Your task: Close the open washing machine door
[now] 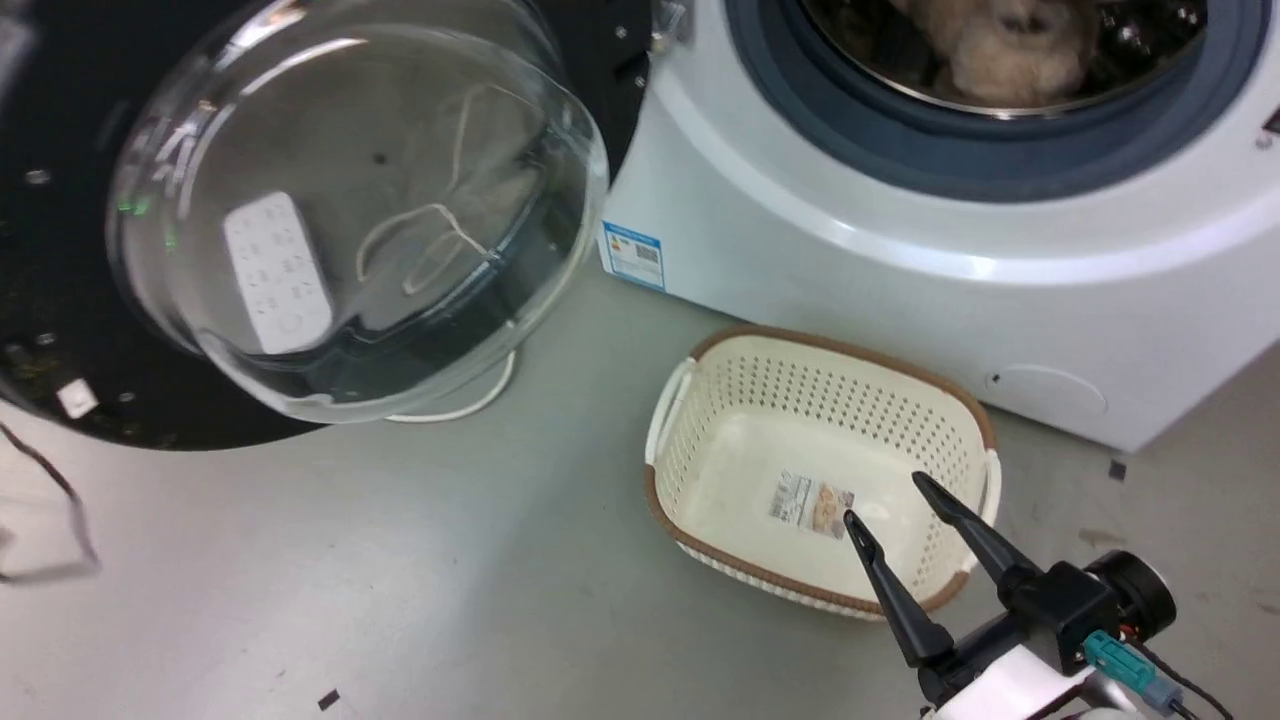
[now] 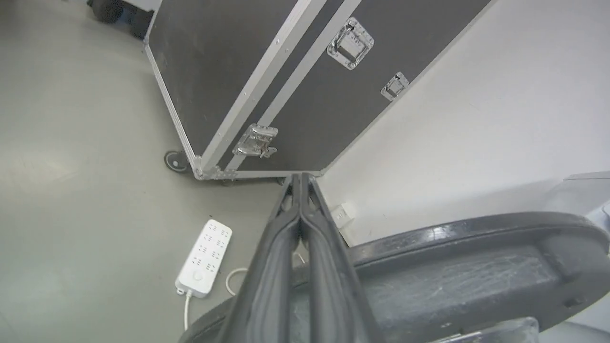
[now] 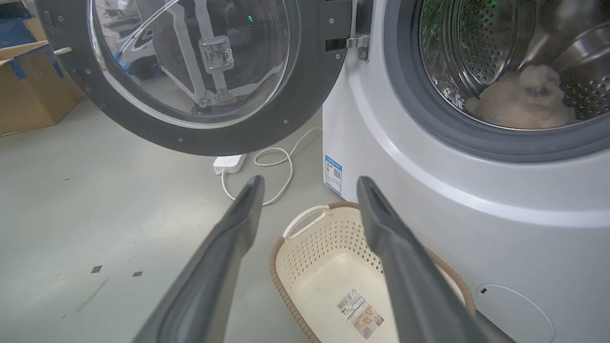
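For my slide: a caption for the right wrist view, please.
Open right gripper faces basket beside washing machine, its door swung open.

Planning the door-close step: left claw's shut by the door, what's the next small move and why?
Probably press the shut left claw against the outer rim of the door and swing it toward the washer. The door stands wide open, the claw sits just over its dark outer face, and the open right claw hangs above the basket.

Shiny glass, dull plastic
The washing machine door (image 1: 350,220) has clear, shiny glass; the basket (image 1: 820,400) is dull cream plastic with holes.
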